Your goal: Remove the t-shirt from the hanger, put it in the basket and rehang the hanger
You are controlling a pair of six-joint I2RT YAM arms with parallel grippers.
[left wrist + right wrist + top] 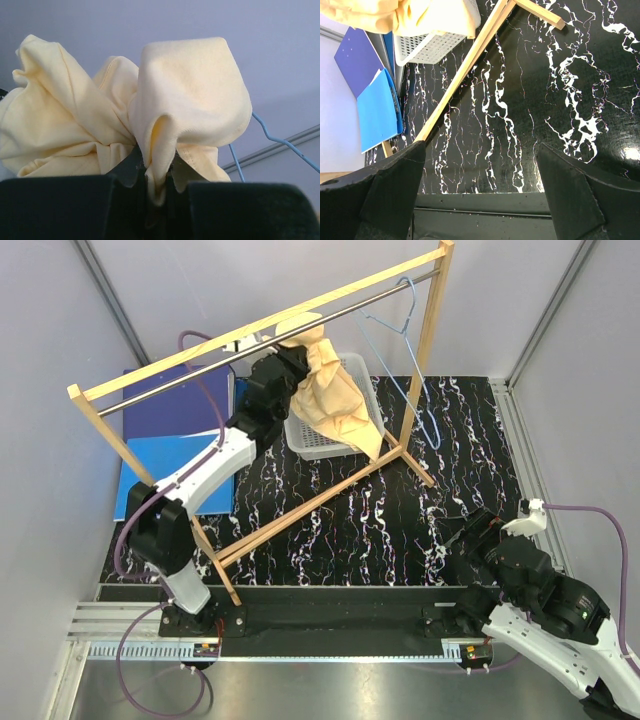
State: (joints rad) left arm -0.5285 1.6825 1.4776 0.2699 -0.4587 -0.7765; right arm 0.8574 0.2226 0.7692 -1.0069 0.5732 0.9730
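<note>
Pinched in the left gripper point(293, 368) above the table's point(400, 530) far edge, the pale peach-orange cloth t-shirt point(335, 395) looks clear of the thin light-blue wire hanger point(411, 310), leaving only release; the right gripper point(479, 150) gapes idle.

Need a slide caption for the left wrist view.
Left gripper shut on a fold of the pale yellow t-shirt, cloth bunched above it, blue hanger wire at right.

Rail point(190, 373) & basket point(318, 447) hem left end effector point(156, 180); mat point(400, 510) to R open.
</note>
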